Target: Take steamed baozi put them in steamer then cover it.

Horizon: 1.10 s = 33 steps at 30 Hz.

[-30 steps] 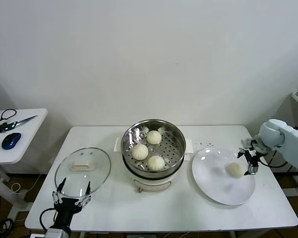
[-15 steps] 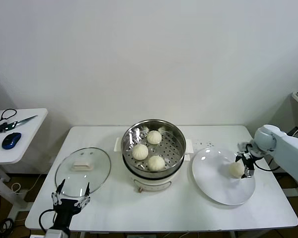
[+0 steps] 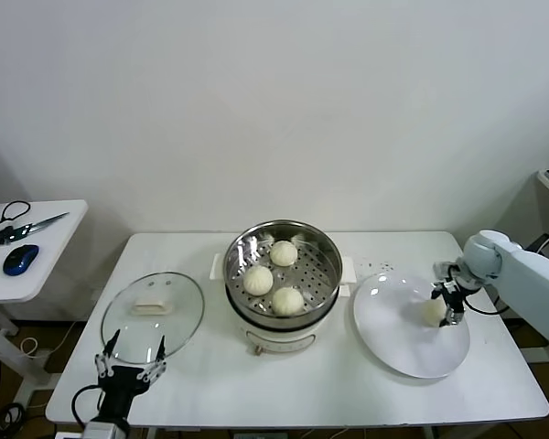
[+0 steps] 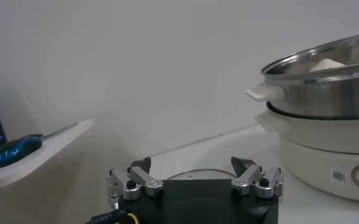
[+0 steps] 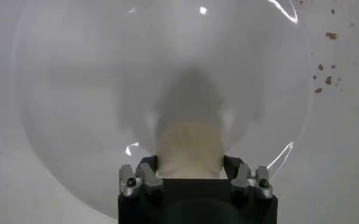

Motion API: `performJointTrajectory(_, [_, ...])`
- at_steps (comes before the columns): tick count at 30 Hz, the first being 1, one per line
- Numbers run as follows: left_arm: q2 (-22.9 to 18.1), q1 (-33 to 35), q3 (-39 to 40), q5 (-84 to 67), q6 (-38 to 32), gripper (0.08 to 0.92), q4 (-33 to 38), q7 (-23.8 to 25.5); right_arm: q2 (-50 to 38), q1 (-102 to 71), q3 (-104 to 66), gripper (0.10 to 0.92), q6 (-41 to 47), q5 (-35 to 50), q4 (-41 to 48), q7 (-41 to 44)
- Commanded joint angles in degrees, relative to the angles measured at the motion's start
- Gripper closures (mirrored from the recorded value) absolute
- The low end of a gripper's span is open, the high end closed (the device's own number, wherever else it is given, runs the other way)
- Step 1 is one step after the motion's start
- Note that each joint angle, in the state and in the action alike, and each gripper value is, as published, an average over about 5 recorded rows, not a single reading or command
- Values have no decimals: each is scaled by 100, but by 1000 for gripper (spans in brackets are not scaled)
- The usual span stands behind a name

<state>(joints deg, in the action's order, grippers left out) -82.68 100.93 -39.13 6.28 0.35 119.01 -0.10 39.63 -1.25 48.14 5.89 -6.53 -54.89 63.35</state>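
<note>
Three steamed baozi [image 3: 258,279] lie on the perforated tray of the steamer [image 3: 256,325] at the table's middle. Its steel wall [image 4: 325,91] shows in the left wrist view. Another baozi [image 3: 431,312] rests on the white plate [image 3: 393,343] at the right. My right gripper [image 3: 443,307] is down over it, closing on that baozi [image 5: 188,149], a finger at each side. The cover [image 3: 153,315], a clear glass lid, lies flat on the table at the left. My left gripper [image 3: 135,347] waits open at the cover's near edge, holding nothing.
A small side table [image 3: 37,242] at the far left carries scissors [image 3: 32,226] and a blue mouse [image 3: 20,260]. Dark crumbs [image 3: 380,267] speckle the tabletop behind the plate. The table's right edge is close to my right arm.
My right gripper moved a little left and down over the baozi on the plate, then began to close its fingers on it. The left arm stayed still.
</note>
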Motion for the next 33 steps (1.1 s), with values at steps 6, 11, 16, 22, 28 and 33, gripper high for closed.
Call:
performJointTrajectory(6, [26,19,31,-1,3,177,42,5,-89,1012,759,370,301,1346,-330,-62])
performJointTrajectory(11, [28,13,103,5,1,177,64,8,89,2724,2106,372,571,2565,-597,-109])
performJointTrajectory(16, [63,20,211,25,12,177,161,16,624,4267,3365,372,758,3714,-799,-151])
performJointTrajectory(22, [157,-10,326,26,11,177,244,31,1397,5380,4426,370,962,5030,-1062,-269])
performJointTrajectory(28, [180,-28,417,6,-20,177,280,44,2089,5923,5101,364,1196,5761,-1441,-450])
performJointTrajectory(33, [179,-18,464,6,-52,177,339,70,2554,5600,5139,363,1487,5780,-1608,-853])
